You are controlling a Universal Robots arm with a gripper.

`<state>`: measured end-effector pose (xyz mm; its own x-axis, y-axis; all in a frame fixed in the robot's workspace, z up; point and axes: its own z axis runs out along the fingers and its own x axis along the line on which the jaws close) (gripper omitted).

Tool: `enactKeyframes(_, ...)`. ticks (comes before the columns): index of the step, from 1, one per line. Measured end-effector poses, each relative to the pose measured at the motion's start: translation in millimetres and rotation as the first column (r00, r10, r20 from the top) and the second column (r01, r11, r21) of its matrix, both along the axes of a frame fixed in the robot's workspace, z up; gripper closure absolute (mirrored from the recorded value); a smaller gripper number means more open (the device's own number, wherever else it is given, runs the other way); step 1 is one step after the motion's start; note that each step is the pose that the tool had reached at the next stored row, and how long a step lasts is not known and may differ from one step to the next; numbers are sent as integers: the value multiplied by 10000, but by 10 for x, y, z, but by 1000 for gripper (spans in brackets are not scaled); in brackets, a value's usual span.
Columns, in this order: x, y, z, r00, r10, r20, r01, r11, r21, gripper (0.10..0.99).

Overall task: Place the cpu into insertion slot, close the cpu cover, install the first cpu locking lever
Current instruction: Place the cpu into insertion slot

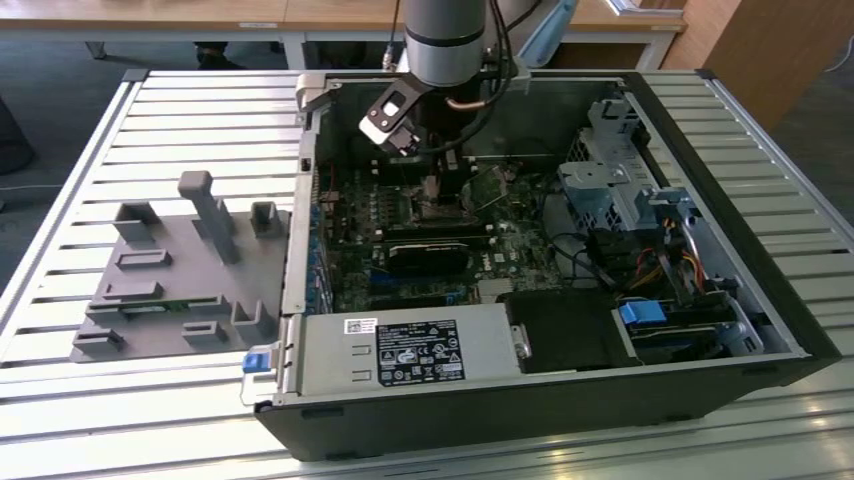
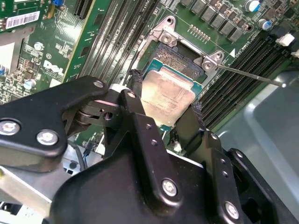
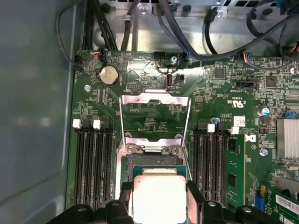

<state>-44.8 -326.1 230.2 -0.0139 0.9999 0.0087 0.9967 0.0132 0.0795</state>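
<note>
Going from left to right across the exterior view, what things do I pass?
grey plastic rack → labelled silver box → blue block

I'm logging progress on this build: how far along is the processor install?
Done: nothing is seated yet. In hand: the black gripper is shut on the flat silver square cpu with its green rim, held over the square black insertion slot, whose dark pin field partly shows. Left: the thin silvery cpu cover frame stands open, and the thin metal locking lever juts free, unlatched.
</note>
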Motion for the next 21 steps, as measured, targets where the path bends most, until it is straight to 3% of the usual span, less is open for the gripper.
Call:
enactKeyframes(6, -2, 0, -94, 10000, -1, -4, 1, 10000, -1, 549)
enactKeyframes(21, -3, 3, -228, 10000, -45, -23, 45, 10000, -1, 549)
